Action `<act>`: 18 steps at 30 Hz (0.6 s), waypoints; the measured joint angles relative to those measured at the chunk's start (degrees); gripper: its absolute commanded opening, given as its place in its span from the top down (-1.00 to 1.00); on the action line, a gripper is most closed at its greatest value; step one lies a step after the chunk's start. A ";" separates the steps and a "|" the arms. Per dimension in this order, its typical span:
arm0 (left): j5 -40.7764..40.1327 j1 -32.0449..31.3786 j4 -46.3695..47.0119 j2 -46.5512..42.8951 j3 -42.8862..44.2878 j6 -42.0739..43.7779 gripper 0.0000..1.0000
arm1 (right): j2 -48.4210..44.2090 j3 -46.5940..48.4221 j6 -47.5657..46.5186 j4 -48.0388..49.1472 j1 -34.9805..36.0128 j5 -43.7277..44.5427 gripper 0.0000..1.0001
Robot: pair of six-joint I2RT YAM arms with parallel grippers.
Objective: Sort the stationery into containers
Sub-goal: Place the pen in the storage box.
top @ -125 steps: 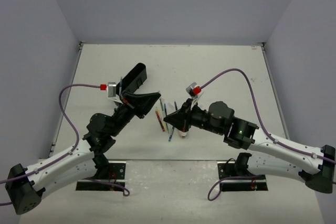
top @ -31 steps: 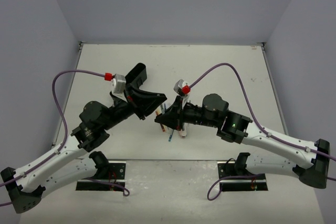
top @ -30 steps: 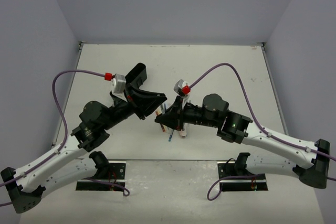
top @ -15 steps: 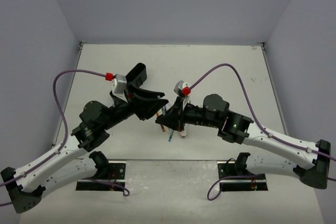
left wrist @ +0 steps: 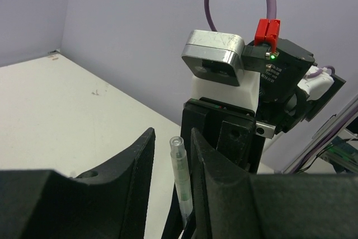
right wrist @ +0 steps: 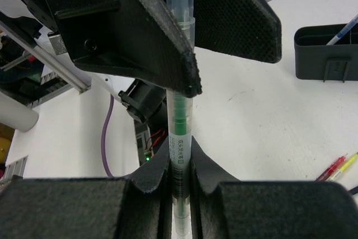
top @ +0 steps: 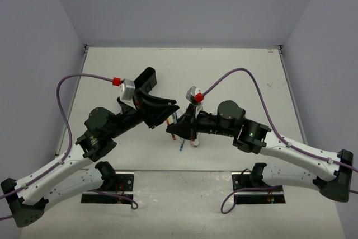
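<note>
My right gripper [right wrist: 180, 163] is shut on a clear pen with a green core [right wrist: 180, 116] and holds it upright above the table. My left gripper [left wrist: 172, 132] is open, with its jaws on either side of that pen's capped end [left wrist: 179, 160]; the pen lies against one jaw and a gap shows at the other. In the top view the two grippers, left [top: 168, 110] and right [top: 174, 130], meet at mid-table. The black organiser tray [top: 146, 79] lies behind the left wrist; in the right wrist view [right wrist: 327, 51] a blue pen [right wrist: 347, 29] stands in it.
A blue pen [top: 183, 145] and a pinkish-white block [top: 194, 141] lie on the table under the right gripper. Red and yellow pens [right wrist: 335, 167] lie at the right edge of the right wrist view. Purple cables arch over both arms.
Since 4.2 s ago both arms have moved together. Over the last second the left jaws have narrowed around the pen's end; the right gripper still holds the pen.
</note>
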 measured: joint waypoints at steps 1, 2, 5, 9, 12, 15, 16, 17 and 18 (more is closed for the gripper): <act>0.15 0.00 0.00 0.05 0.10 0.00 0.47 | 0.00 0.00 -0.01 -0.01 0.00 0.00 1.00; 0.27 -0.01 -0.01 0.05 0.20 0.02 0.52 | 0.00 0.00 -0.02 -0.04 0.00 0.01 1.00; 0.70 0.00 0.03 0.00 0.43 -0.01 0.80 | 0.00 0.00 -0.11 -0.25 0.00 0.05 1.00; 1.48 -0.02 0.09 -0.04 0.47 -0.09 1.00 | 0.02 0.00 -0.49 -0.53 0.00 0.11 1.00; 1.96 0.00 0.21 0.10 0.46 -0.14 1.00 | 0.02 0.00 -0.60 -0.66 0.00 0.11 1.00; 2.19 0.00 1.89 0.16 -0.57 -0.51 1.00 | 0.02 0.28 -0.62 -1.57 0.00 0.31 1.00; 2.22 0.01 2.57 0.17 -1.02 -0.66 1.00 | 0.02 0.43 -0.62 -2.14 0.00 0.51 1.00; 2.21 0.03 3.54 0.17 -1.70 -0.95 1.00 | 0.02 0.53 -0.62 -2.68 0.00 0.83 1.00; 2.17 0.04 4.68 0.14 -2.51 -1.33 1.00 | 0.02 0.59 -0.61 -3.20 0.00 1.18 1.00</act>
